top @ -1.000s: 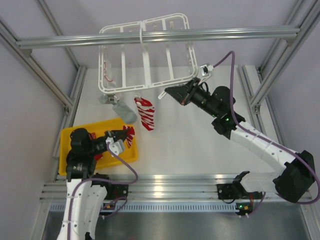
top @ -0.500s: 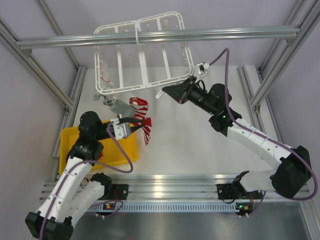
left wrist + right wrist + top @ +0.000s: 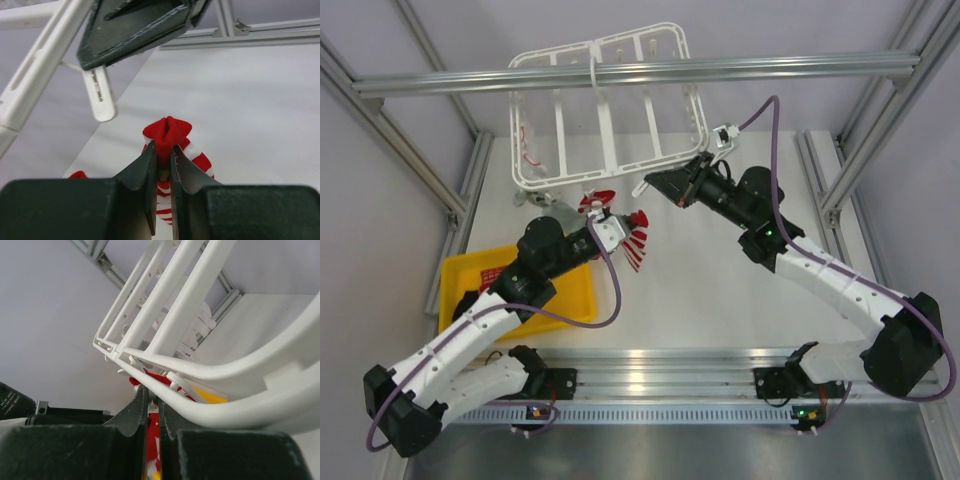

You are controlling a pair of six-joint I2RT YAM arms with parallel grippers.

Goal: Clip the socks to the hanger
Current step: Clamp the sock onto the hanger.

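The white hanger (image 3: 607,130) hangs tilted from the top rail, and its rim (image 3: 225,375) fills the right wrist view. My left gripper (image 3: 613,222) is shut on a red sock with white stripes (image 3: 636,245), held just below the hanger's front edge. In the left wrist view the sock's red end (image 3: 167,131) sticks out above the closed gripper (image 3: 163,150), under a dangling white clip (image 3: 100,92). My right gripper (image 3: 648,186) is shut on a small white clip part under the hanger's rim (image 3: 151,396). A second red sock (image 3: 592,203) shows at the front edge, mostly hidden.
A yellow tray (image 3: 470,295) sits at the near left under my left arm. Aluminium rails (image 3: 640,72) cross above the hanger and frame the table's sides. A grey piece (image 3: 542,198) hangs by the hanger's front left corner.
My left arm has lifted the striped sock out of the yellow tray, up and right to the hanger's front edge. The hanger shifted slightly left early on. My right gripper stays shut.
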